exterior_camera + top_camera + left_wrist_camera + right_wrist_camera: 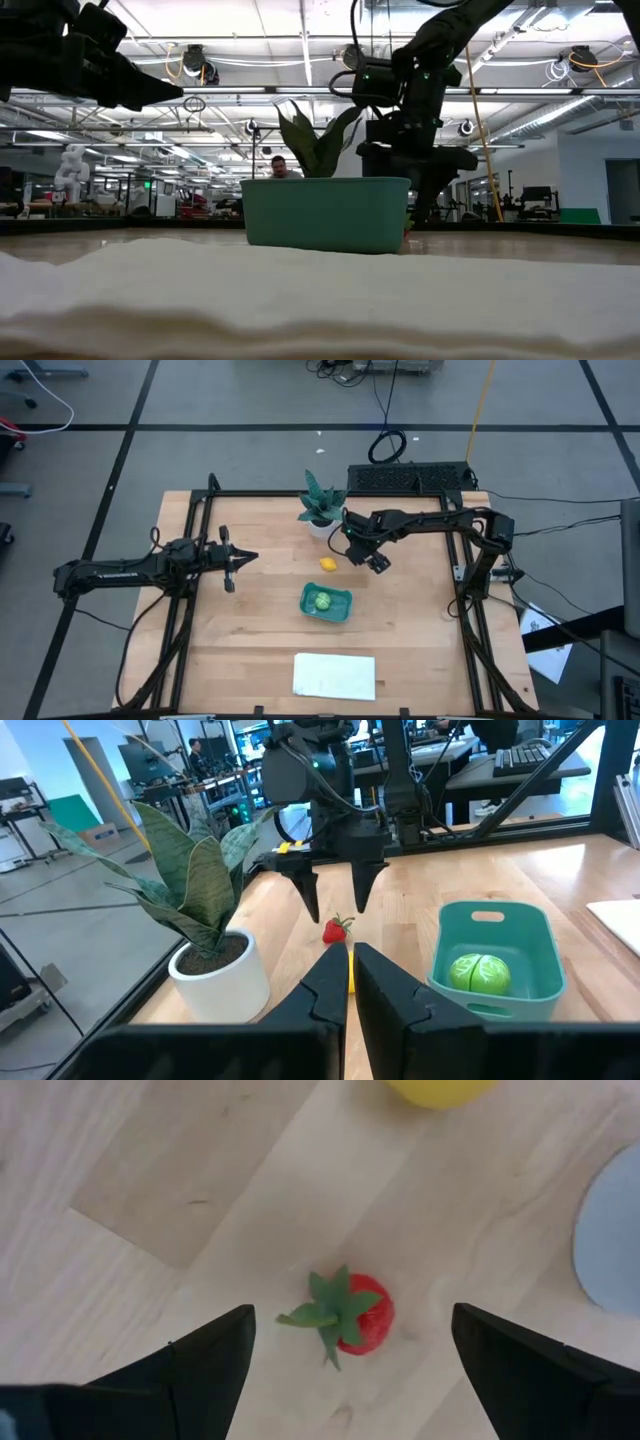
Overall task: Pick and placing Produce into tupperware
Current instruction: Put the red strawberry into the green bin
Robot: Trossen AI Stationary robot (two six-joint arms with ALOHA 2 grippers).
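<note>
Teal tupperware (340, 610) sits at table centre and holds the light-green piece (323, 600). Right gripper (335, 895) hangs spread wide over the red strawberry (360, 1318), not touching. Lemon (328, 564) lies just beside. Left gripper (238, 559) waits at left, fingers near closed, empty.

Right gripper (337, 898), jaws apart, above red strawberry (336, 930); green piece (479, 973) inside teal tupperware (535, 937).
</note>
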